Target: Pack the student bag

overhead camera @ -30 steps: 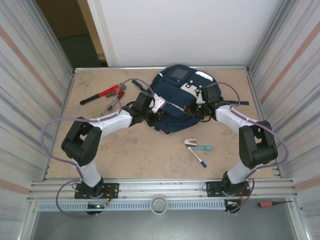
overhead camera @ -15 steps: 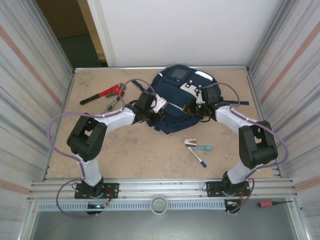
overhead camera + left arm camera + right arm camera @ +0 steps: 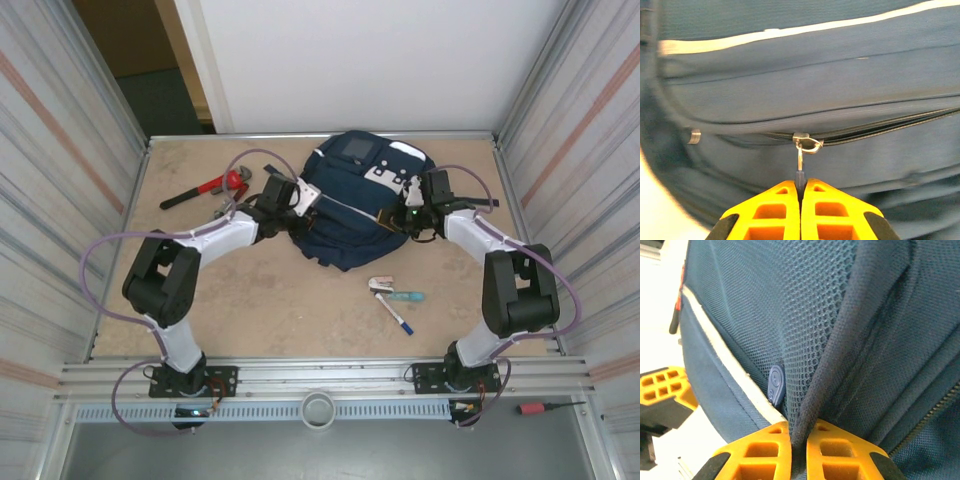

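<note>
While the student bag (image 3: 350, 205) lies on the scuffed tan table (image 3: 270, 300) between both claws, the left gripper (image 3: 800, 184) is clenched on its zipper pull (image 3: 800, 160) and the right gripper (image 3: 799, 435) pinches a fold of its fabric; ribbed metal walls (image 3: 55, 160) stand outside each claw.

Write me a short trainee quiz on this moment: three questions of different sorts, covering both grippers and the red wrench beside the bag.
1. True or false: the left gripper is shut on the metal zipper pull of the large navy-blue fabric backpack.
2. What does the right gripper pinch? A) a fold of the backpack's fabric B) a pen C) nothing
3. Fill in: seen from above, the red pipe wrench lies to the backpack's ____.
Key: 1 true; 2 A; 3 left.
</note>
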Robot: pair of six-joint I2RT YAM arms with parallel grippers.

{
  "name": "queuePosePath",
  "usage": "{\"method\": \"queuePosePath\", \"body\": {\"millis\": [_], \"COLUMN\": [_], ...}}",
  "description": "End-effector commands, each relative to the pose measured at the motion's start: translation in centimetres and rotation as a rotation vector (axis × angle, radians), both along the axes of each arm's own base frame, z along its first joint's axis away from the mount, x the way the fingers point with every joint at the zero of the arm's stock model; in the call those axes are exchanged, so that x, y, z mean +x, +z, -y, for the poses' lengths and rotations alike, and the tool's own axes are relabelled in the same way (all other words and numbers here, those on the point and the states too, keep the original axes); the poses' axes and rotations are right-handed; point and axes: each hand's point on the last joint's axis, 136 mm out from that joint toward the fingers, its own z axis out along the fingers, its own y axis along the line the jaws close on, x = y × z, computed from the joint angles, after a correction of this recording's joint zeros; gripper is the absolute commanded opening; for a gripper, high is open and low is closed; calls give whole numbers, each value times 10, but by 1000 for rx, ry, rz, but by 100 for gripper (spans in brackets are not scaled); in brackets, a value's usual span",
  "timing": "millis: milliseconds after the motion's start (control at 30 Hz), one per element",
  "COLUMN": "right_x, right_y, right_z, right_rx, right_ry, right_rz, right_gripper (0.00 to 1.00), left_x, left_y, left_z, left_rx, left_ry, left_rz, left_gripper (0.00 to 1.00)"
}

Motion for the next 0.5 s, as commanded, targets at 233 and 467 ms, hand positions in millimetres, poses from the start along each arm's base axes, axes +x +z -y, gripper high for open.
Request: {"method": "queuePosePath", "body": {"millis": [233, 467], "right_x": [3, -8], "right_y": [29, 27], "right_z": [-17, -49], "right_rx": [21, 29], "right_ry": [216, 366], "right_rz": [46, 26], "right_gripper": [0, 0], "left_x": [7, -17], "left_y": [15, 2], "left_z": [-39, -61], "left_rx": [79, 111], "left_ry": [82, 128], "left_rz": [51, 16], "left_gripper": [0, 0]}}
